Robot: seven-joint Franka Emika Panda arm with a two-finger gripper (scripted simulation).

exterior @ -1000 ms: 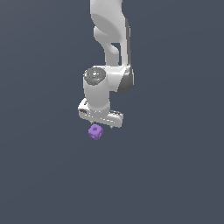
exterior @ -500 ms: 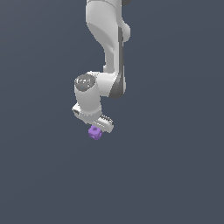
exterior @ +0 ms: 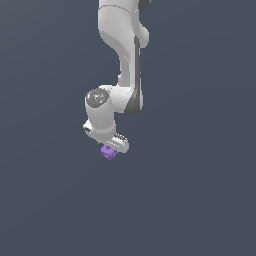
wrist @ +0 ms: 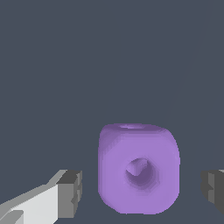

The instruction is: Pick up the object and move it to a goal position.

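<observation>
Arm [exterior: 122,55] comes down from the top of the exterior view, wrist bent toward that view's left, with the gripper [exterior: 112,148] pointing down over the grey floor [exterior: 200,190]. Its jaws stand open: in the wrist view the block [wrist: 138,168] sits between the two fingertips [wrist: 70,194], a gap on each side (touching neither). One fingertip is cut off at the frame edge. Whether the block rests on the floor cannot be told.

Purple block [wrist: 138,169] between 2 pincer [wrist: 141,192] fingertips [wrist: 71,192], gap each side; floor [exterior: 200,200] around bare.
</observation>
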